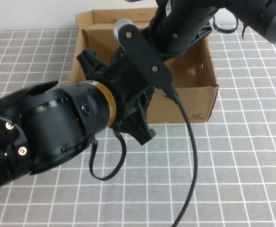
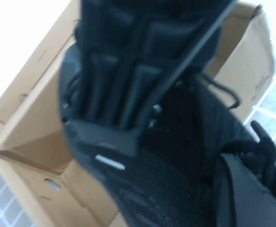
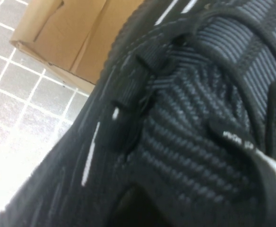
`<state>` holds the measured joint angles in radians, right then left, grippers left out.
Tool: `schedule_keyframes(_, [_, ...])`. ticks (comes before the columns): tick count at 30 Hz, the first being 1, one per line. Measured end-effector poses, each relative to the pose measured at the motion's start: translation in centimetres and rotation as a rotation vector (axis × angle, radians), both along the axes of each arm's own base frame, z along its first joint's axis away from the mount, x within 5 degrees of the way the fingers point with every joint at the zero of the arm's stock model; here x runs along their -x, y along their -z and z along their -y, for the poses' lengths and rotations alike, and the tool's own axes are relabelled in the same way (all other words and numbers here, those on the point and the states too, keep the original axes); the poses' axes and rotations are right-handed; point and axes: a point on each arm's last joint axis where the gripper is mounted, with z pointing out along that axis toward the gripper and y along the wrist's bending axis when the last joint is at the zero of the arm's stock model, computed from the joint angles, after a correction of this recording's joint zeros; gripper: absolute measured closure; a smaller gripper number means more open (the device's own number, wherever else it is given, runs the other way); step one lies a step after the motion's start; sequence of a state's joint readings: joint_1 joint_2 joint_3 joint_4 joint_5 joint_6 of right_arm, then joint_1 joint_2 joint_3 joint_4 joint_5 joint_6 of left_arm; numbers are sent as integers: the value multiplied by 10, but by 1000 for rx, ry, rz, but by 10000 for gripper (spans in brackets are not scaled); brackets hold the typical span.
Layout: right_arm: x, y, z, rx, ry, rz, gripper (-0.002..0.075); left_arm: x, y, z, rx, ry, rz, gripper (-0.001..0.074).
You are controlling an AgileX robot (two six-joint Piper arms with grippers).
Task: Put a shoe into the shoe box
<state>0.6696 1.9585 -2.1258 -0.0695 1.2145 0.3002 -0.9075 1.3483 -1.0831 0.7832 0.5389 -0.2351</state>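
The brown shoe box (image 1: 194, 101) stands open at the table's far middle, with "361" printed on its front right corner. The black knit shoe (image 2: 166, 189) is held over the box's open top; both arms hide it in the high view. My left gripper (image 1: 137, 99) is at the box's front wall, and one of its fingers (image 2: 244, 189) presses against the shoe by the laces. My right gripper (image 1: 176, 33) reaches in from above the box and shows ribbed and black in the left wrist view (image 2: 124, 80). The right wrist view is filled by the shoe (image 3: 185, 142), with its laces and grey dashes.
The box's flap lid (image 1: 114, 16) stands up at the back. The left arm's black cable (image 1: 191, 156) hangs down over the grey tiled table (image 1: 242, 179), and a second cable loop (image 1: 107, 168) hangs under the left arm. The box wall (image 3: 76, 38) shows beside the shoe.
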Motion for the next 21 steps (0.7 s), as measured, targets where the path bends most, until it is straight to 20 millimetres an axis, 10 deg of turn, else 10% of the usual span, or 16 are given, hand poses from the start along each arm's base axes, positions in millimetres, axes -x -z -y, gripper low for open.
schedule_keyframes(8, [0, 1, 1, 17, -12, -1, 704, 1, -9, -6, -25, 3, 65, 698])
schedule_keyframes(21, [2, -14, 4, 16, -8, 27, 463, 1, -17, -13, -89, 0, 146, 699])
